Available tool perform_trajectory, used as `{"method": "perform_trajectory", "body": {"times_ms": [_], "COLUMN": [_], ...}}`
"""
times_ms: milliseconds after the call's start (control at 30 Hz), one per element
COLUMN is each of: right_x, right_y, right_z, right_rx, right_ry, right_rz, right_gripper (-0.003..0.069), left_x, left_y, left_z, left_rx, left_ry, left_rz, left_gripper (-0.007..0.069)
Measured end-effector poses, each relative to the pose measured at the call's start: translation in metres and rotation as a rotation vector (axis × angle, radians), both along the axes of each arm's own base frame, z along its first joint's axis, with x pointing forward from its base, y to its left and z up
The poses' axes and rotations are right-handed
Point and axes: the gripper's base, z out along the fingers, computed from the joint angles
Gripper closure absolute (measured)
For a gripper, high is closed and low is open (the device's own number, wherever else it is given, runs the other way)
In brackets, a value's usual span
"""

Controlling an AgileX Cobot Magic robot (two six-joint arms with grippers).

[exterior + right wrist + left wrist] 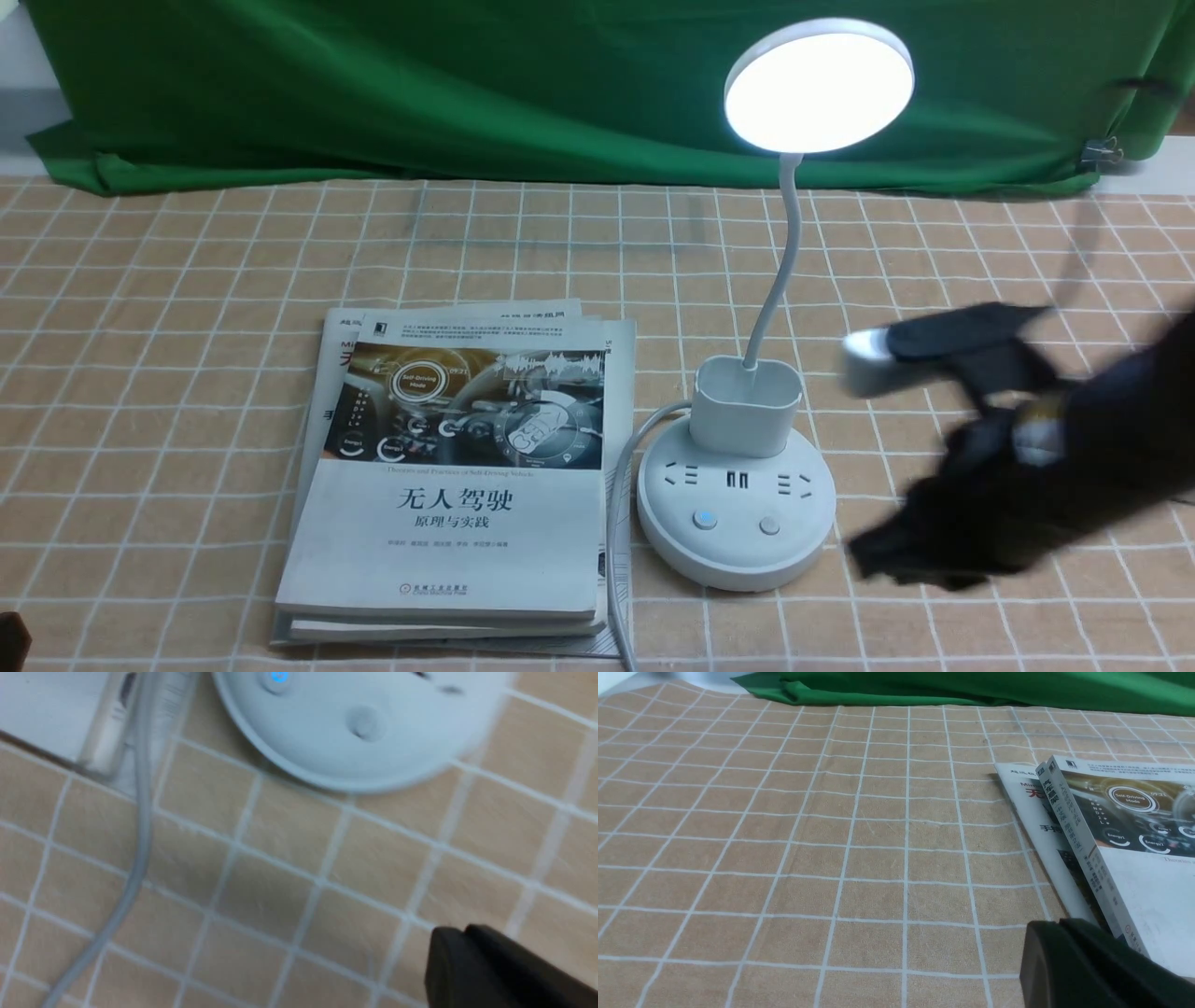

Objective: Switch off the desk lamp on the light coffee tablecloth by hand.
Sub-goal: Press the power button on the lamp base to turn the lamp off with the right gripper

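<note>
Now r. claw angled down, just beside desk lamp base.

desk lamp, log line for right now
desk lamp lit | blue button glowing | right gripper beside base, no contact | left gripper near books

Open tan checked tablecloth lies at the lower right of the front view, between my blurred black right gripper and the white desk lamp. They seem apart, though blur hides the gap. Left of its round base, a grey cord and a stack of paperback books block the way. Far left is bare cloth.
</note>
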Motion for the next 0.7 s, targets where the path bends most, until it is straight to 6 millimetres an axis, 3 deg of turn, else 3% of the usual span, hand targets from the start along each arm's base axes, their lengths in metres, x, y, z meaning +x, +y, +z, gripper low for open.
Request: {"method": "perform_trajectory", "body": {"times_ms": [200,300,700], "right_x": [0.036,0.046,0.057], "right_y": [0.025,0.033,0.042], "right_z": [-0.022,-0.027,-0.038], "right_rx": [-0.010,0.010,0.029], "right_ry": [0.012,0.007,-0.006], "right_rz": [0.012,0.020,0.026], "right_gripper": [0.0623,0.0623,0.0622], "left_x": [0.000,0.000,0.000], "left_y": [0.000,0.000,0.000], "left_z": [0.000,0.000,0.000], "left_rx": [0.000,0.000,0.000], "left_ry": [0.000,0.000,0.000], "left_rz": [0.000,0.000,0.000], "left_gripper": [0.0620,0.0620,0.0620]}}
